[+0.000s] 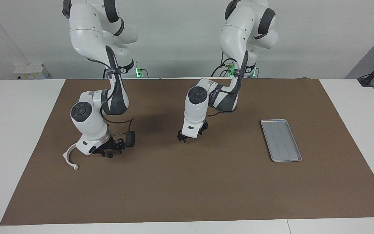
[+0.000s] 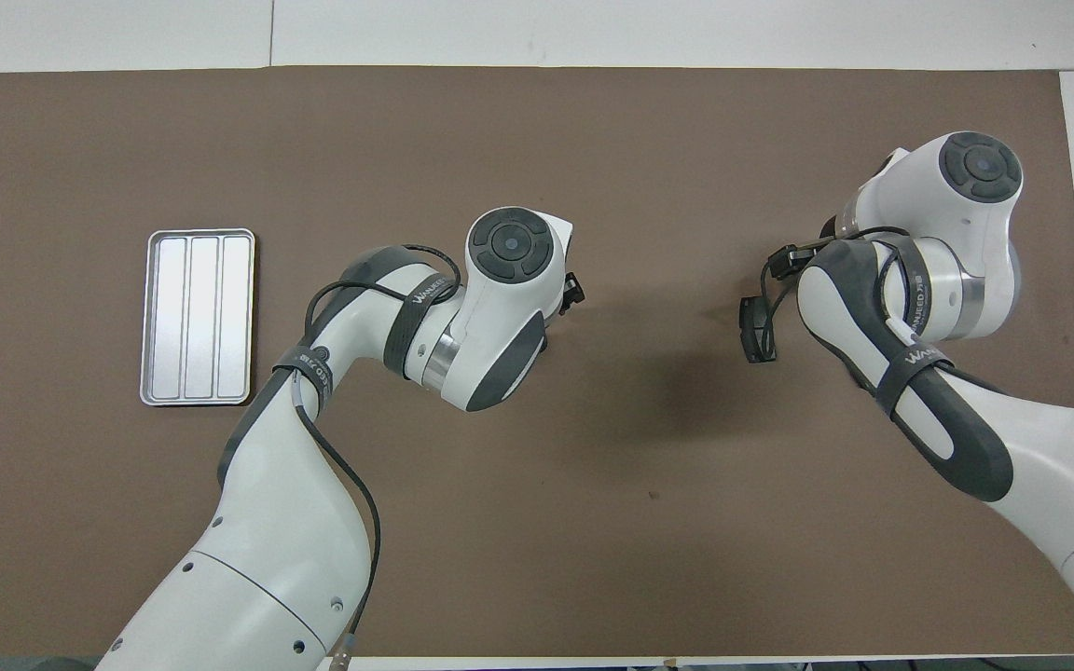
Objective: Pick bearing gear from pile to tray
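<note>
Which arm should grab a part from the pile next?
Neither: I see no pile on the mat. The right claw is low over bare mat by the white bracket. The left claw hangs over bare mat, between the right claw and the tray.

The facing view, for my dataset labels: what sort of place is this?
Probably a robotics lab bench: two robot arms mounted at a white table covered by a brown mat, a metal tray, bare walls.

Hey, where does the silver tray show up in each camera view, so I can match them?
Facing view: the tray lies on the brown mat toward the left arm's end of the table, with nothing in it.
Overhead view: the same tray, beside the left arm's elbow.
Shared landmark: the brown mat.
</note>
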Robot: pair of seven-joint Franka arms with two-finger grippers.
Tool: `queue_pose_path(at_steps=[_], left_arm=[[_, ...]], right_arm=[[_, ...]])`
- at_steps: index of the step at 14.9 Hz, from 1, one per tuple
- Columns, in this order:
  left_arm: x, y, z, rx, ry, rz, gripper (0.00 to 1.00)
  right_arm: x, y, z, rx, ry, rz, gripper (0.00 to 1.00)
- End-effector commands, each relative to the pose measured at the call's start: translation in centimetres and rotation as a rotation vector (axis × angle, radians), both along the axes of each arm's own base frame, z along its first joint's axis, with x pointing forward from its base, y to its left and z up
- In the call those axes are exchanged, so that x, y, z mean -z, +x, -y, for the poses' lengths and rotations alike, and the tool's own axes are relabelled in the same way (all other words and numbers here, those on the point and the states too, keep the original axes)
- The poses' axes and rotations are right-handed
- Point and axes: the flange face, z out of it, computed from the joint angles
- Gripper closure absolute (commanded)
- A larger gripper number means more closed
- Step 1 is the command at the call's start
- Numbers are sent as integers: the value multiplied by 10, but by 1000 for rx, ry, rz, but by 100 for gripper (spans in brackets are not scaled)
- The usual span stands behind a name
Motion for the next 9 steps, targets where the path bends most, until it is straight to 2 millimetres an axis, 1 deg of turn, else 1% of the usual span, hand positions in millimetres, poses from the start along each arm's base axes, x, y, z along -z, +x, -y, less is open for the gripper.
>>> queue_pose_path(at_steps=[1, 3, 4, 5, 6, 8, 9], left_arm=[[-6, -12, -4, -19, -6, 8, 0], [-5, -17, 1, -27, -6, 9, 0], [-4, -18, 2, -27, -4, 6, 0], [-5, -18, 1, -28, -10, 14, 0], [0, -19, 0, -31, -14, 20, 0], [7, -22, -5, -35, -24, 36, 0], [10, -24, -6, -37, -19, 31, 0]], right_arm=[[0, -3, 5, -35, 5, 17, 47], [4, -2, 8, -35, 5, 20, 64], [4, -1, 11, -42, 5, 33, 69], [5, 0, 13, -50, 5, 34, 73], [5, 0, 20, -48, 5, 39, 77], [4, 2, 22, -47, 5, 44, 87], [1, 5, 23, -46, 3, 51, 89]])
